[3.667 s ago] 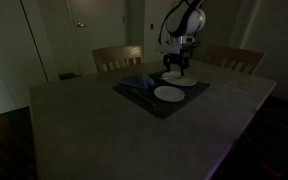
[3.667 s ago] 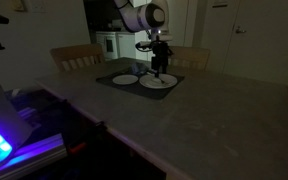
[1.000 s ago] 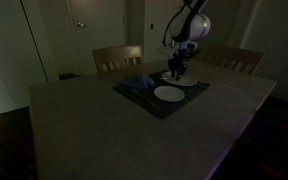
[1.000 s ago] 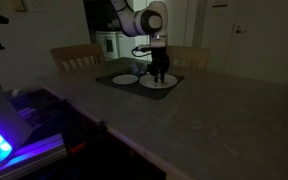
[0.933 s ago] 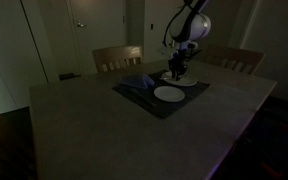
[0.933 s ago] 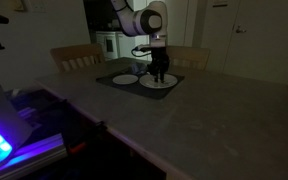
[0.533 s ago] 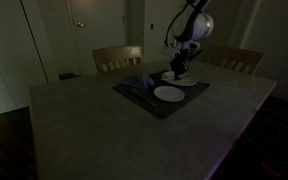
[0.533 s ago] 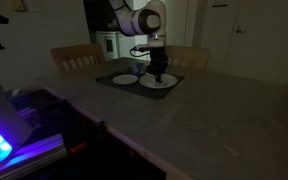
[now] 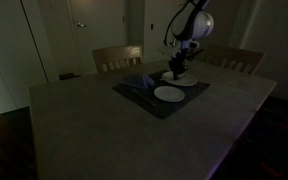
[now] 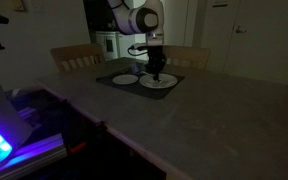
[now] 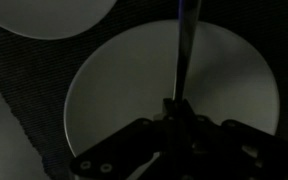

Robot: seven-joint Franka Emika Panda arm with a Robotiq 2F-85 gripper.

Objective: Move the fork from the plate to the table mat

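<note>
We saw a round, smooth, pale plate (image 11: 114, 110) on a dark woven table mat (image 11: 29, 65); the slim, glinting fork (image 11: 182, 50) was pinched between the gripper (image 11: 176, 108)'s closed fingers.

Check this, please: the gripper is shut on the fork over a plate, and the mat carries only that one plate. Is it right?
Not quite: the mat carries two plates. The wrist view shows a second plate beside the plate under the gripper, which is shut on the fork.
</note>
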